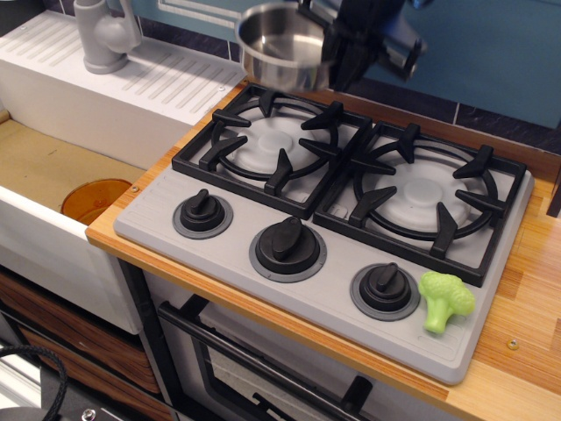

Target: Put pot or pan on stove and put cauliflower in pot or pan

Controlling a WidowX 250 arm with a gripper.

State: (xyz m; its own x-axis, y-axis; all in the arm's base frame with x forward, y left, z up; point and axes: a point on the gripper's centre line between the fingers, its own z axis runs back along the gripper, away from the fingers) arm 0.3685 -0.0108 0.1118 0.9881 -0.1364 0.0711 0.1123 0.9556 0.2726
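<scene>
The shiny steel pot [280, 44] hangs in the air above the back of the left burner [267, 140], tilted, with its rim gripped on the right side. My gripper [331, 51] is shut on the pot's rim near the top of the view. The grey stove [333, 289] has two black grates with nothing on them and three black knobs. The lime-green cauliflower [446, 300] lies on the stove's front right corner, just right of the right knob [384, 288].
A white sink unit [105, 88] with a grey faucet [105, 35] stands to the left. An orange disc [95, 200] lies in the sink basin. The wooden counter [535, 289] runs along the right and front edges. A blue wall is behind.
</scene>
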